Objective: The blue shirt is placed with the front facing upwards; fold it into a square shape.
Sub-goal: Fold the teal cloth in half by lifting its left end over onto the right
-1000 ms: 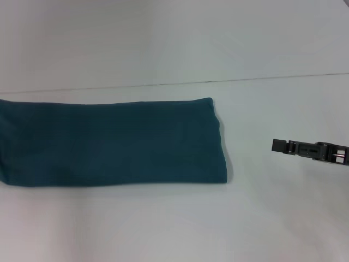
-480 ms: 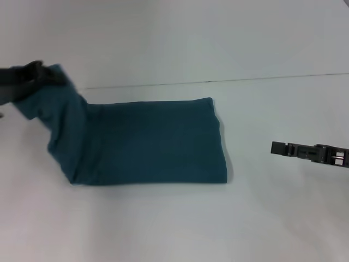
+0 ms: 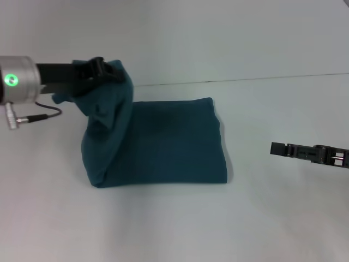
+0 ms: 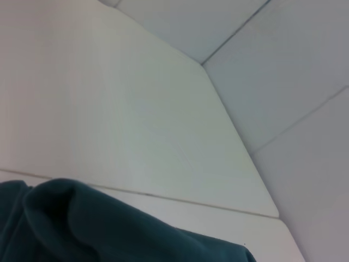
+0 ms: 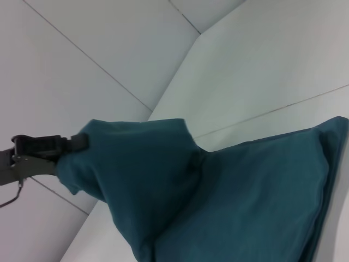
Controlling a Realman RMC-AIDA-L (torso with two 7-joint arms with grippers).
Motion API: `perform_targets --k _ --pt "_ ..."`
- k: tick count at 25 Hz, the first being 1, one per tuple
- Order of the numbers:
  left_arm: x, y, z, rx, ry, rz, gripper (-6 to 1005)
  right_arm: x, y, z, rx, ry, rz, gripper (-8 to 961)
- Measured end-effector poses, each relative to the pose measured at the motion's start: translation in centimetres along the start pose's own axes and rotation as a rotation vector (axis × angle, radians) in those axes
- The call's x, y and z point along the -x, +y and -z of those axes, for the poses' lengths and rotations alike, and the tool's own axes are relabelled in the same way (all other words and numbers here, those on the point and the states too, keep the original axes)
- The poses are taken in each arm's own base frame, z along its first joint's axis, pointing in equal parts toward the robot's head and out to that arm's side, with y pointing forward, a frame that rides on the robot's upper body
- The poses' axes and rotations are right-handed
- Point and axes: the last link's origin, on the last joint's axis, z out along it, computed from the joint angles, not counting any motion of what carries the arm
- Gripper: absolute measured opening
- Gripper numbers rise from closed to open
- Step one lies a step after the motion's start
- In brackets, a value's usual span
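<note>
Head view: left gripper [image 3: 101,71] is clamped on the shirt's [image 3: 169,142] end, holding it up over the rest of the strip, which lies flat on the table [image 3: 174,224] below it. Right gripper [image 3: 279,147] hangs well off to the side, can't tell its fingers.

Left wrist: bunched shirt [image 4: 98,229] only along the bottom edge.

Right wrist: the lifted flap [image 5: 136,180] droops unevenly, so it might land crooked or wrinkle if the pinch slips.

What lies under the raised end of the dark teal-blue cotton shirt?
The left tool holds that end of the dark teal-blue cotton shirt above its flat half. The white table beneath the cloth is hidden.
</note>
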Motion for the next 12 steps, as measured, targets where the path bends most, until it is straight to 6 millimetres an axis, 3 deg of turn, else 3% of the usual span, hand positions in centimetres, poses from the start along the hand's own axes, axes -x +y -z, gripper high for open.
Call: perform_targets --k 12 --pt "2.9 -0.1 -6.4 -0.012 -0.049 0.029 86 -0.1 0.0 -0.1 0.004 0.002 -0.008 885"
